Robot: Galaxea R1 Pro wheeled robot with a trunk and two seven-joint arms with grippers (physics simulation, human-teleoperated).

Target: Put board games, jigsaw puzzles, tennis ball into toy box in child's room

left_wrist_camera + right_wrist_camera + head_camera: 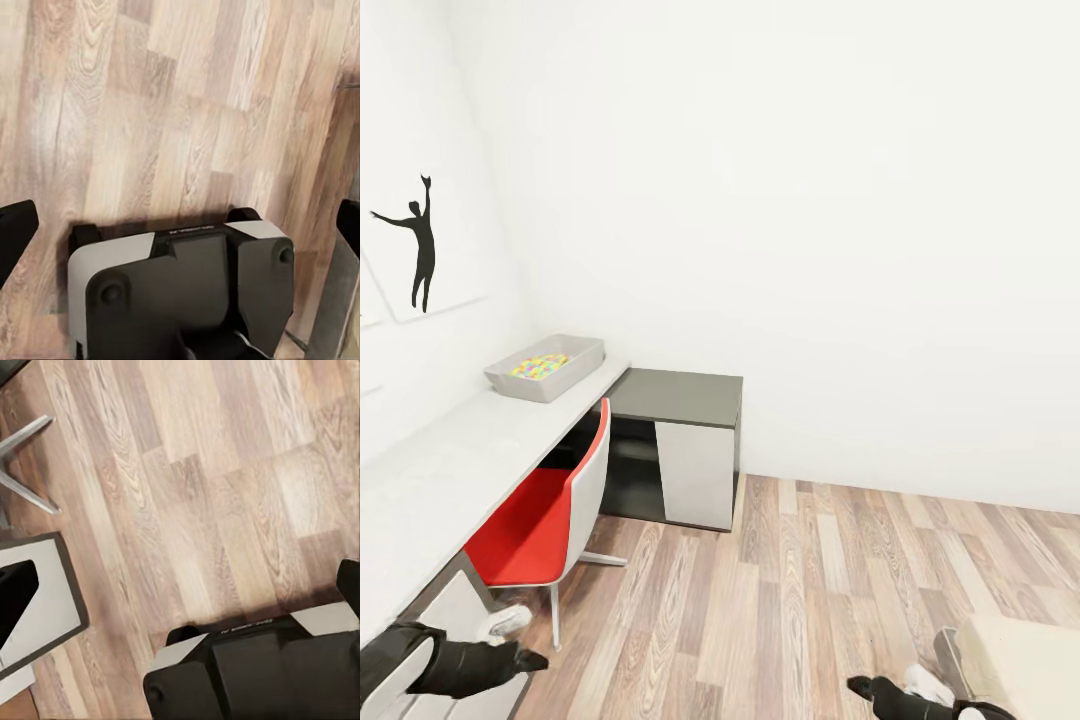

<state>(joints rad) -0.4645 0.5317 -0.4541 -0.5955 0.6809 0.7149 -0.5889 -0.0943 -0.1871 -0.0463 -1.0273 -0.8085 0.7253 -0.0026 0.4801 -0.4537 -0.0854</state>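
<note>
The pale grey toy box (582, 352) stands at the far end of the long white table (450, 460) against the left wall. Multicolour jigsaw puzzle pieces (540, 365) lie inside it. The board games and the tennis ball are out of view. My left gripper (525, 660) hangs low near the table's front end, far from the box. In the left wrist view it (180, 229) is open over bare floor. My right gripper (863, 687) hangs low at the bottom right, and in its own view it (180, 585) is open and holds nothing. A corner of the bed (1025, 655) shows beside it.
A red and white chair (545, 510) is pushed against the table's edge, its metal legs (26, 472) spread on the wood floor. A lower dark grey cabinet (680, 440) adjoins the table's far end. Open plank floor (810, 600) lies between table and bed.
</note>
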